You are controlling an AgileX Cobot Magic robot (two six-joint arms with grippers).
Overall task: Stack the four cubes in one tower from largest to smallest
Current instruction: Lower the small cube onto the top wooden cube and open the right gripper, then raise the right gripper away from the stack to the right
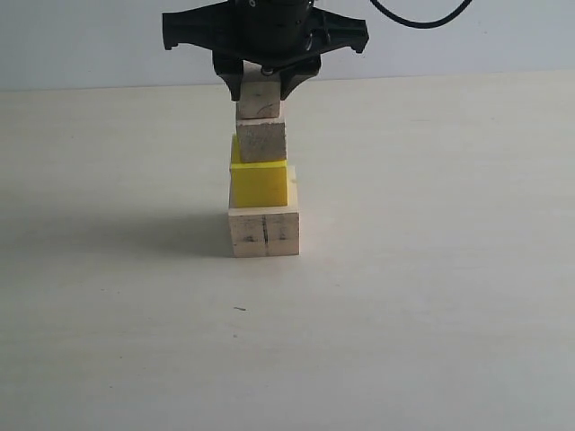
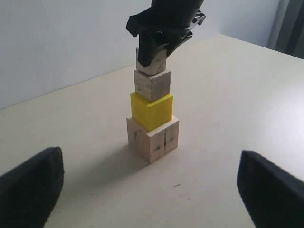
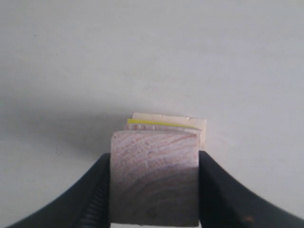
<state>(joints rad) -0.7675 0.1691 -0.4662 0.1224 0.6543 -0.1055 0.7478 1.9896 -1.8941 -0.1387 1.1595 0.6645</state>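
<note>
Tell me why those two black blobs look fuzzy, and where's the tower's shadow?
Left wrist view: the blobs are that arm's open jaws, too near the lens to be sharp; the tower is crisp. Exterior view: a faint, soft shadow lies on the table left of the tower. Right wrist view: the small cube looks dim, slightly soft.

A pale cream, matte tabletop point(image 1: 431, 314) is filling most of the exterior view and meeting a plain light grey wall point(image 1: 81, 40) behind it. A tiny dark speck point(image 1: 240, 309) is lying on the tabletop towards the front. A soft grey shadow point(image 1: 117, 229) is spreading over the surface at left. In the left wrist view, a dark grey vertical panel point(image 2: 289, 23) is standing beyond the table's far corner.
</note>
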